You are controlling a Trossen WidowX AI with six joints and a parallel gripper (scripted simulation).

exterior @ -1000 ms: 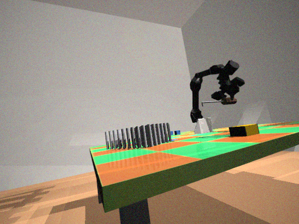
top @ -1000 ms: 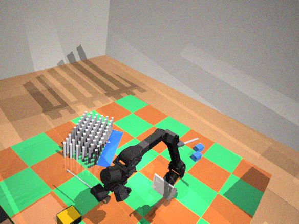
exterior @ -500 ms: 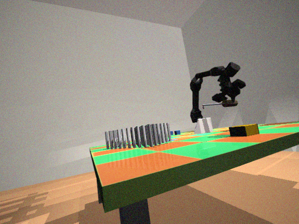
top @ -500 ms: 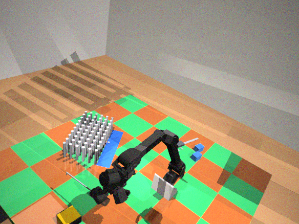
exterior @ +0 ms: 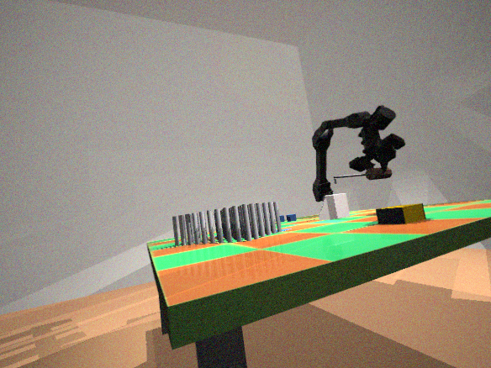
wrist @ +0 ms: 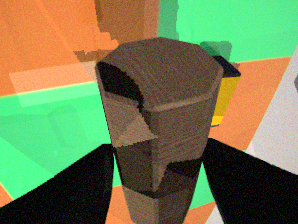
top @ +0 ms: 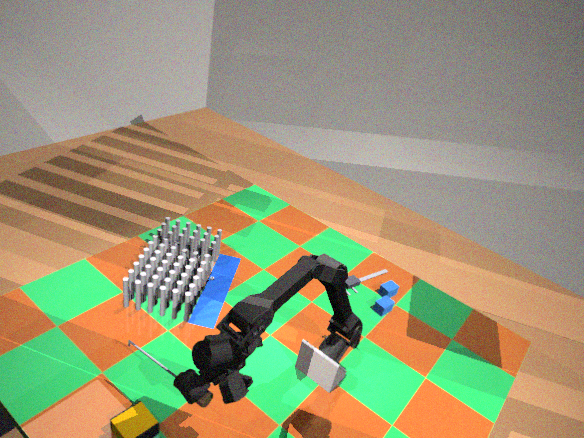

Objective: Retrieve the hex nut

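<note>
My gripper [top: 211, 390] [exterior: 379, 169] [wrist: 157, 150] is shut on the brown handle of the hook tool [top: 152, 359] [exterior: 351, 176] [wrist: 162, 75]. The tool is held level above the table, its thin rod pointing toward the spacer side and its tip bent down. It is clear of the spacers. The metal spacers [top: 175, 302] [exterior: 252, 223] stand upright in a dense block. The blue taped strip [top: 215, 302] lies along one side of them. A tiny pale speck [top: 212, 277] at the strip's spacer-side edge may be the nut, but it is too small to be sure.
A white wedge block [top: 320, 370] [exterior: 337, 206] stands near the arm's base. A yellow and black block [top: 134, 422] [exterior: 414, 213] [wrist: 227, 97] lies below the gripper side. Two blue cubes [top: 389, 288] [top: 384, 305] and another tool with a pale shaft [top: 374, 275] lie beyond the arm.
</note>
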